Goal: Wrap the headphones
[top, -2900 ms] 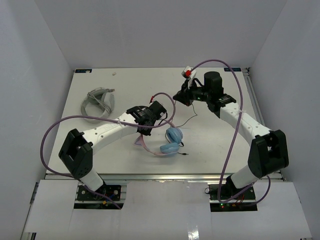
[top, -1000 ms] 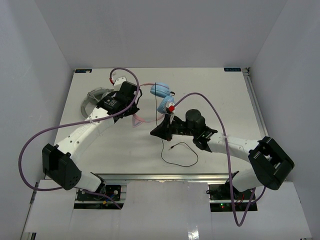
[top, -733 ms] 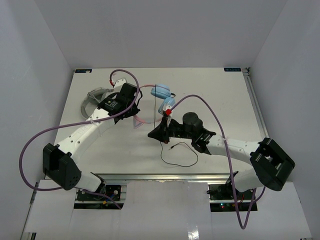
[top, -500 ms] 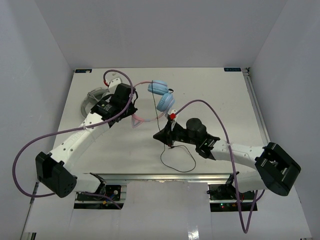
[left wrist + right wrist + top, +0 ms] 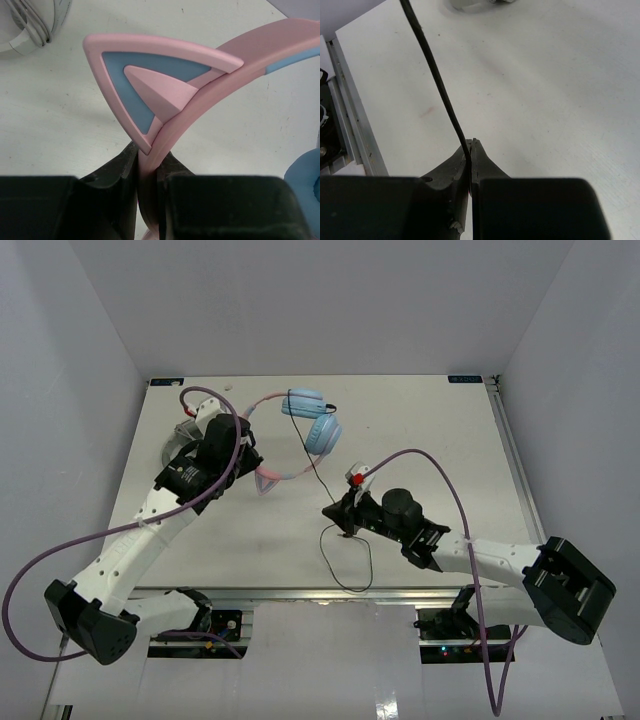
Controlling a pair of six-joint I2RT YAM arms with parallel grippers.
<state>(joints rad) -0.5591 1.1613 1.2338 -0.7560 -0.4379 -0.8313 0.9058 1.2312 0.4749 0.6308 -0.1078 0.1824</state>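
Pink plastic fills my left gripper [image 5: 148, 161], which is shut tight on the thin headband [image 5: 235, 65] of the cat-ear headphones [image 5: 318, 432], just below one pointed ear [image 5: 145, 75]. From that gripper the band arcs off toward my right arm, with the light-blue earcups [image 5: 304, 403] hanging at its far end. My right gripper [image 5: 470, 150] is pinched closed on the black cable [image 5: 432, 70]. The cable rises from it to the earcups, and the slack loops on the desk [image 5: 420, 430] on the near side of it. I judge the set light and the band springy but thin, so the band is the place to hold. The cable is limp and slick, and its joint at the cup looks fragile.
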